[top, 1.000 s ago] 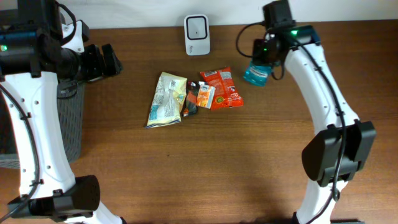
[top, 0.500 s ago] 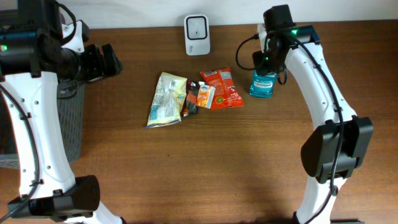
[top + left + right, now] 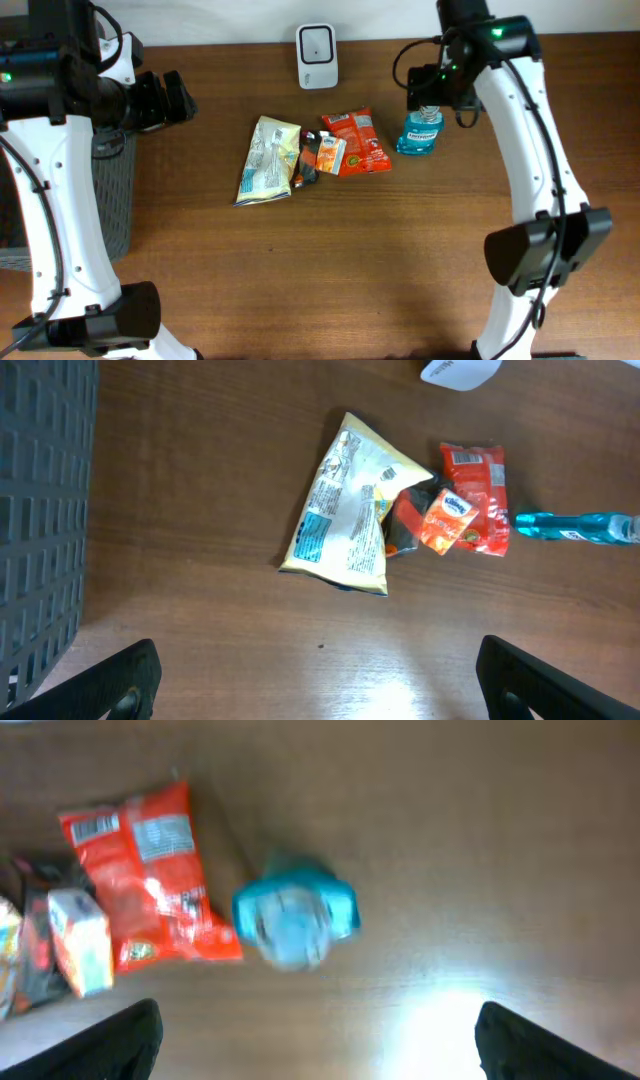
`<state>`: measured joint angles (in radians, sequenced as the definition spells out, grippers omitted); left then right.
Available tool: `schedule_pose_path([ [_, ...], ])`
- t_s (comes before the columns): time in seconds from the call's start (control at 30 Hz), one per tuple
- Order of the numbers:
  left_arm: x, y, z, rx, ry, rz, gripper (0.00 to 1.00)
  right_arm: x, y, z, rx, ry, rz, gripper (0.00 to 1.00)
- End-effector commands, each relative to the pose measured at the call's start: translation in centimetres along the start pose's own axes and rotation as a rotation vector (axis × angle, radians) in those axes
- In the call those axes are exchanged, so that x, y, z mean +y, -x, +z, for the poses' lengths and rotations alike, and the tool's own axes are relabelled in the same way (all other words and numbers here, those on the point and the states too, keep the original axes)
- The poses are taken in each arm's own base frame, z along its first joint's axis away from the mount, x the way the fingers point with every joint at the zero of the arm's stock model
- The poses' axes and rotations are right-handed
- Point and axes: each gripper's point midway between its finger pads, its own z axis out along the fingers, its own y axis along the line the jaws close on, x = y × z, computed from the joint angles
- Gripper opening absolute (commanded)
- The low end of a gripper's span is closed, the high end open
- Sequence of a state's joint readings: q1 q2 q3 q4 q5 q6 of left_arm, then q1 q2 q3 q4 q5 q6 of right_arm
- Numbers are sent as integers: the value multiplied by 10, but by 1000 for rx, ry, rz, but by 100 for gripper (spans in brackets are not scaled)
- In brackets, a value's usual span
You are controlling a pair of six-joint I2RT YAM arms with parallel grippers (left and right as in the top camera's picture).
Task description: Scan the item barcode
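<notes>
We watch the right fingers spread wide, having just released the blue bottle. It now stands on the counter beside the red packet, below the scanner. Its scan seems finished. The left fingers gape empty.

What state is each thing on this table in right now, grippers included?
Blue bottle: standing upright on the table, not held.
Right gripper: open, empty, above the bottle.
Left gripper: open, empty.
Red packet: lying flat.
Pale bag: lying flat.
Small orange box: lying on a dark packet.
Scanner: upright at the far edge.
Basket: inside hidden.
</notes>
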<state>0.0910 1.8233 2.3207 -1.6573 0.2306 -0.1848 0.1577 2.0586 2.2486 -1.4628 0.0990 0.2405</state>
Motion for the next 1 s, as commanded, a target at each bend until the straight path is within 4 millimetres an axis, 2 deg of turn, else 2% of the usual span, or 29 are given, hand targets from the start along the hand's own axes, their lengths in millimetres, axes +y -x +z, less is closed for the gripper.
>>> schedule_pose_path([
  [0.0,-1,0,-5,-14,-2,-6,99,-10,-23,-27,40,-35,102,99],
  [0.13,-1,0,-5,-13,-2,-6,99,-14,-51,-34,142,-67,130,99],
  [0.2,-1,0,-5,-14,-2,-6,99,-9,-59,-39,142,-64,110,99],
  [0.3,-1,0,-5,-13,-2,-6,99,-3,-82,-56,140,-57,73,99],
  [0.37,-1,0,-5,-13,-2,-6,99,-10,-99,-66,114,-93,88,99],
  [0.43,-1,0,-5,-14,-2,-6,99,-14,-114,-68,80,-96,88,99],
  [0.47,-1,0,-5,-13,-2,-6,99,-16,-123,-64,52,-83,91,99],
  [0.57,-1,0,-5,-14,-2,-6,99,-17,-130,-47,-18,-54,93,99],
  [0.7,-1,0,-5,-14,-2,-6,99,-7,-121,10,-135,-17,44,99],
  [0.77,-1,0,-5,-13,-2,-6,99,1,-120,37,-136,6,44,99],
  [0.9,-1,0,-5,-14,-2,-6,99,-6,-108,55,-163,-62,50,99],
  [0.97,-1,0,-5,-13,-2,-6,99,-3,-100,63,-180,-59,54,98],
])
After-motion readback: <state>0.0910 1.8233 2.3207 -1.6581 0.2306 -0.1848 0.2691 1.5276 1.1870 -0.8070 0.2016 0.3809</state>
